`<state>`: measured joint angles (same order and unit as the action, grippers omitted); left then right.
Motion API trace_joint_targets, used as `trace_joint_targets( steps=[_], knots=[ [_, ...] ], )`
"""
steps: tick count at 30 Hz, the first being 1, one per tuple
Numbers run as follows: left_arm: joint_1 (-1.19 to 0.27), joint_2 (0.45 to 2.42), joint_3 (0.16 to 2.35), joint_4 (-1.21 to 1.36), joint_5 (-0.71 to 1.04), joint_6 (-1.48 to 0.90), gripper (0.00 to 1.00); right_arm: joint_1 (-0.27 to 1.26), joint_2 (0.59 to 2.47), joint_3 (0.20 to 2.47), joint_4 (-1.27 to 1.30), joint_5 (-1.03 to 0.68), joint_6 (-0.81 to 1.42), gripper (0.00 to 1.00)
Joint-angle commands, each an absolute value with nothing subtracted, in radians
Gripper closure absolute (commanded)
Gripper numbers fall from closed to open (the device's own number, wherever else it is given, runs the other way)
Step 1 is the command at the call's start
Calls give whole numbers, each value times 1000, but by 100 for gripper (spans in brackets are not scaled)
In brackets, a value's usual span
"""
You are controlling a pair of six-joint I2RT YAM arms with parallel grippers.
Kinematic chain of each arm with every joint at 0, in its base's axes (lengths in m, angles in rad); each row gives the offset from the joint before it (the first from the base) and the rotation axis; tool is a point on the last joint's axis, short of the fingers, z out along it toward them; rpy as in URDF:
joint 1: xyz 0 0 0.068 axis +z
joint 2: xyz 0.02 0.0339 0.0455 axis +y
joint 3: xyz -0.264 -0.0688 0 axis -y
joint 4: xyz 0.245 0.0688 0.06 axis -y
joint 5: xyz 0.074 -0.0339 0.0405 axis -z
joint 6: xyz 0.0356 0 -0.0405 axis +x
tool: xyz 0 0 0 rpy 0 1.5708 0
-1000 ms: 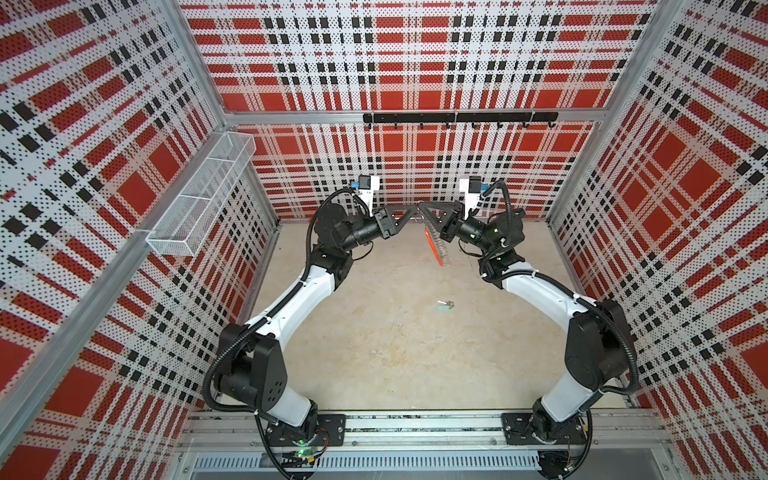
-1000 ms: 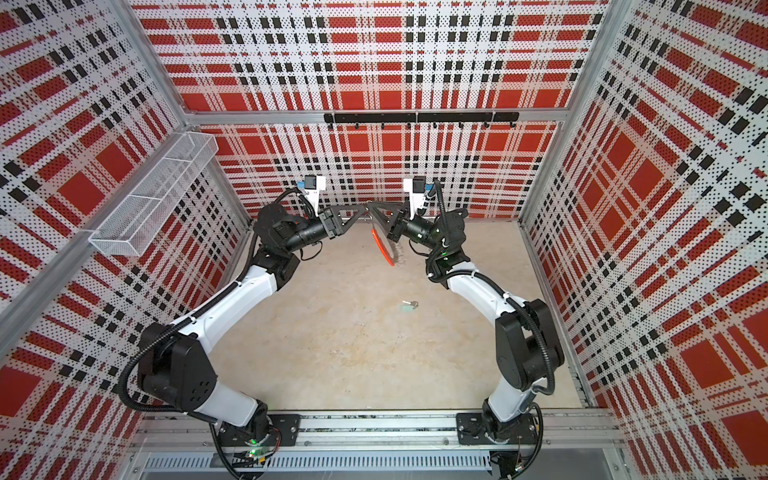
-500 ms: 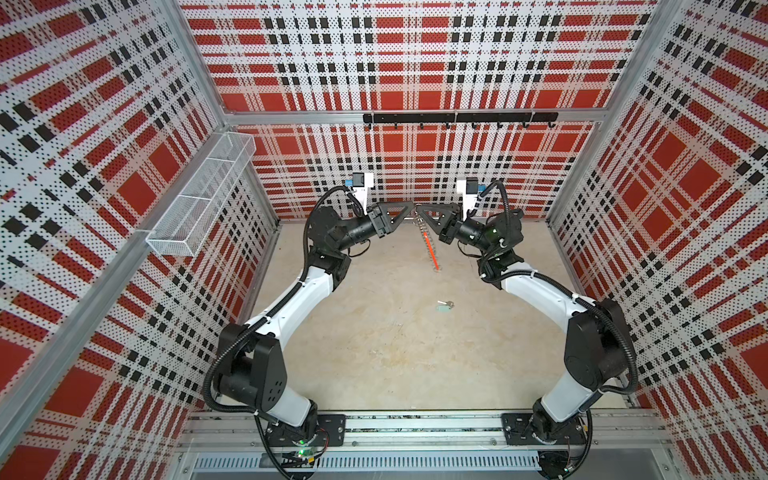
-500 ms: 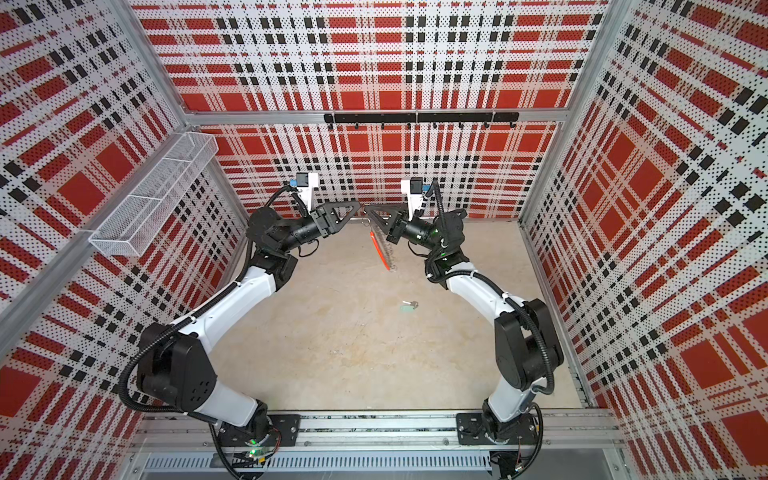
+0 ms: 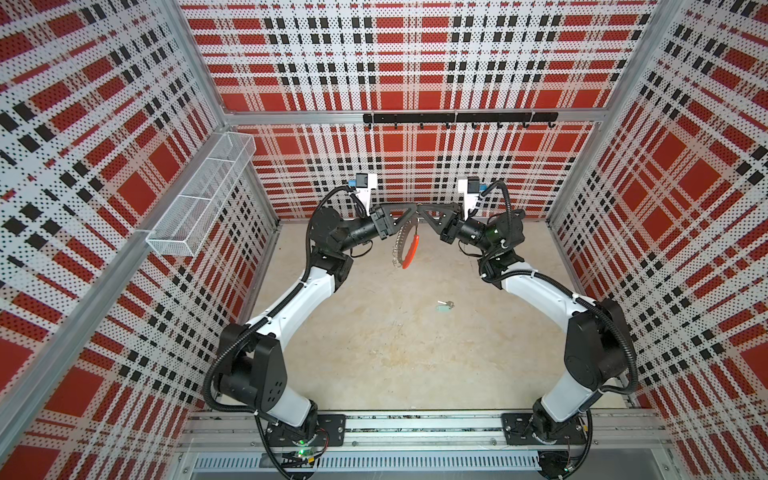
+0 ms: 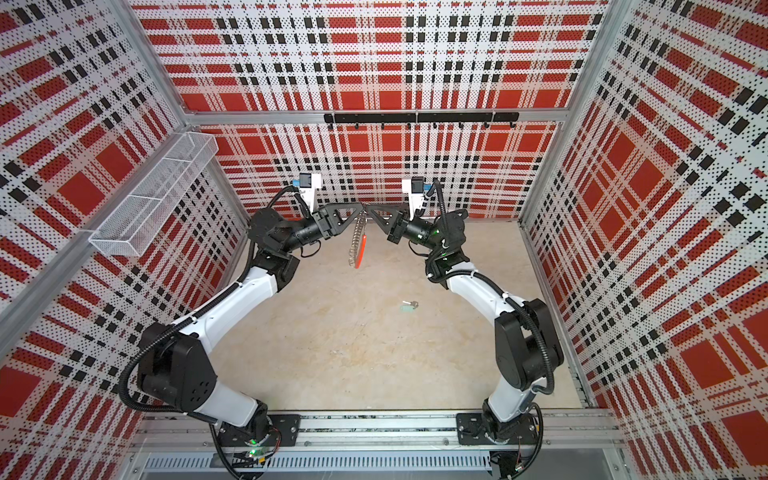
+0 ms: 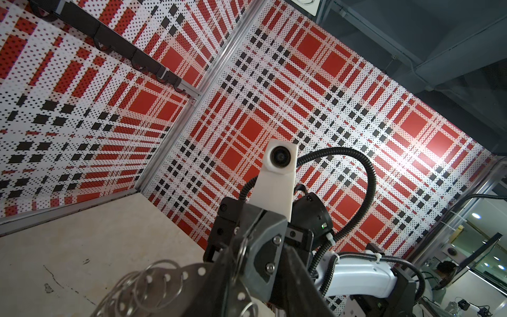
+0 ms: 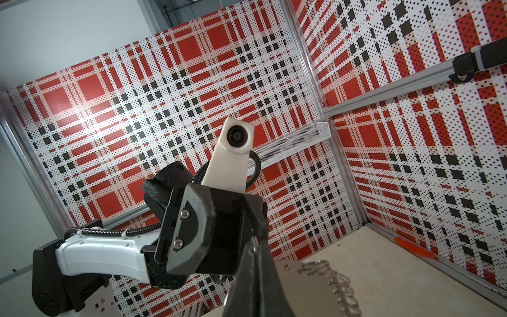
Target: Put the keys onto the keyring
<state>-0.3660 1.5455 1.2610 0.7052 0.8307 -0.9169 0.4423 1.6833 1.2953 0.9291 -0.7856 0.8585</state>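
Keyring (image 5: 405,245): one, hanging edge-on mid-air, top hidden between both tools.
Right tool (image 5: 420,210): clamped on it.
Left tool (image 5: 409,212): grip unclear.
Keys (image 5: 444,306): one, on tabletop (image 5: 395,353), well below.

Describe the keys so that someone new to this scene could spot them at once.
On the beige table, look at the open stretch between the two arms, below the hanging keyring. The keys lie there alone: a tiny silver key joined to a pale mint-green tag, the only loose thing in the table's middle.
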Motion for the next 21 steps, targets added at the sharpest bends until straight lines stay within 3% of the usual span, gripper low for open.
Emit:
trace_joint_targets(
  steps=[1, 7, 17, 21],
  knots=[
    [-377, 1558, 1258, 736, 848, -917, 69, 445, 1682, 1328, 1010, -784, 893, 100],
    [-380, 1562, 1258, 740, 850, -916, 86, 453, 1692, 1340, 1018, -790, 913, 100],
    [-381, 1569, 1263, 748, 852, -917, 90, 479, 1710, 1354, 989, -810, 902, 100],
    [-382, 1568, 1258, 750, 849, -914, 100, 485, 1714, 1353, 985, -812, 909, 100]
  ],
)
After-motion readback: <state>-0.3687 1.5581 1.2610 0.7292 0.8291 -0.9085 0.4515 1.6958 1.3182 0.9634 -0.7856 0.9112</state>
